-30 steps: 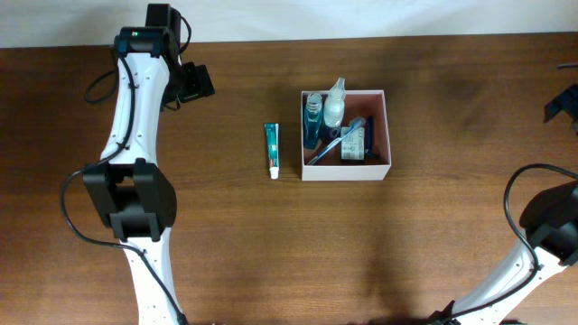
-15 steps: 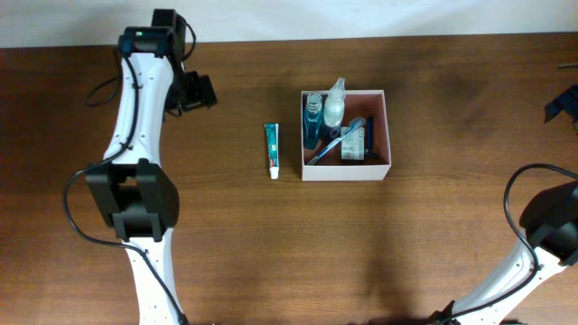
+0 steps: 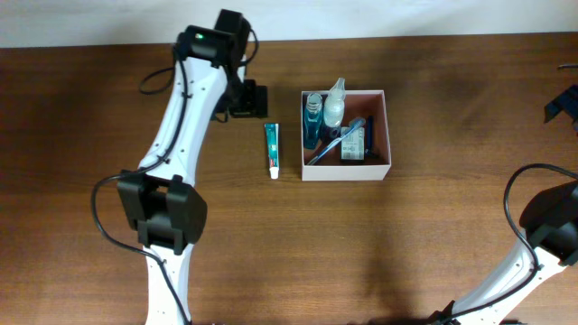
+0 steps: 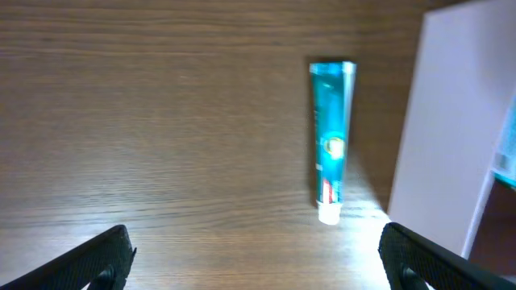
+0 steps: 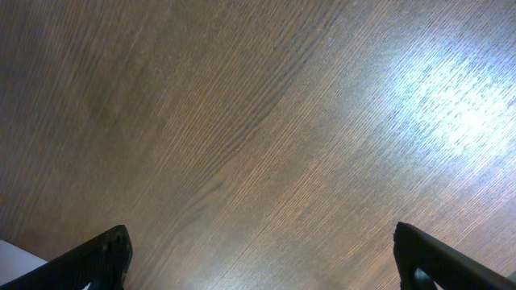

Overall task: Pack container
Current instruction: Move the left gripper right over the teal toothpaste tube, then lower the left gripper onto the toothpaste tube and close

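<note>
Overhead, a likely toothpaste tube (image 3: pixel 272 150) lies beside the container (image 3: pixel 348 172).

No wording can be read anywhere. The teal toothpaste tube (image 4: pixel 331 141), lying ahead of the left fingers (image 4: pixel 97 262) and nearer the right one, bears print and a red band, all too blurred. Labels on the bottles (image 3: pixel 313 122) in the container (image 3: pixel 388 135) are too small.
</note>
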Available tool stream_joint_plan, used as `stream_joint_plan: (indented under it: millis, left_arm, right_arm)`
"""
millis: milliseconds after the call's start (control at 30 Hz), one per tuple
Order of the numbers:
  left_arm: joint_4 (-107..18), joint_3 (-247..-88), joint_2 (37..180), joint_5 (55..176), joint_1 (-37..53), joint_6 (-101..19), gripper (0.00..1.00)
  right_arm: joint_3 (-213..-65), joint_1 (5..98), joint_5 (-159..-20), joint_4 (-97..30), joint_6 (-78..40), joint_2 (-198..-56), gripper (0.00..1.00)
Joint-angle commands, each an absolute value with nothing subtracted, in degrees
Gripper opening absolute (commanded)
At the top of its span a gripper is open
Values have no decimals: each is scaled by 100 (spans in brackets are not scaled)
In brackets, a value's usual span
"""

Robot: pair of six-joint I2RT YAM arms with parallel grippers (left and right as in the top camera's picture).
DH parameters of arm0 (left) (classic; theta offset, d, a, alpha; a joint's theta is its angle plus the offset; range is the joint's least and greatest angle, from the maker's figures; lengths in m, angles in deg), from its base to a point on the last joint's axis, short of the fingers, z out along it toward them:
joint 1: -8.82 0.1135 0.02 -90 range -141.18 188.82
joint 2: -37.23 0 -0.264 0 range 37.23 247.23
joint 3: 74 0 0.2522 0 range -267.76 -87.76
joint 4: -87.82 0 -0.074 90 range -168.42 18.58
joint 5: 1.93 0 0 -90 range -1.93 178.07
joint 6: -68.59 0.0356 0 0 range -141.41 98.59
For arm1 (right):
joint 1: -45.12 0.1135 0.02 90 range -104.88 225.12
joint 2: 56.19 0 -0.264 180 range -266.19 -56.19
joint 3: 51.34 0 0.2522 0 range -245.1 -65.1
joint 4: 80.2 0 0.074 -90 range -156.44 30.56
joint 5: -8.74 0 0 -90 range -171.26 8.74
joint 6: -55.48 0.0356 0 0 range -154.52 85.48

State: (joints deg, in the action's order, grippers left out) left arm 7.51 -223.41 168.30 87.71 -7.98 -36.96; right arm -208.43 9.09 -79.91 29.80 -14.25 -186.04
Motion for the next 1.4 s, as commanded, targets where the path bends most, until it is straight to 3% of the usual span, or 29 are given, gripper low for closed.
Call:
stream_joint_plan:
  millis: [0, 1367]
  left_arm:
    - [751, -22363, 16666, 8874, -772, -3689, 99]
    - [174, -21598, 17988, 8815, -1423, -4424, 99]
  right_arm:
    - [-20812, 905, -7886, 2980, -1480, -18654, 99]
    - [-20812, 905, -7886, 2980, -1480, -18654, 99]
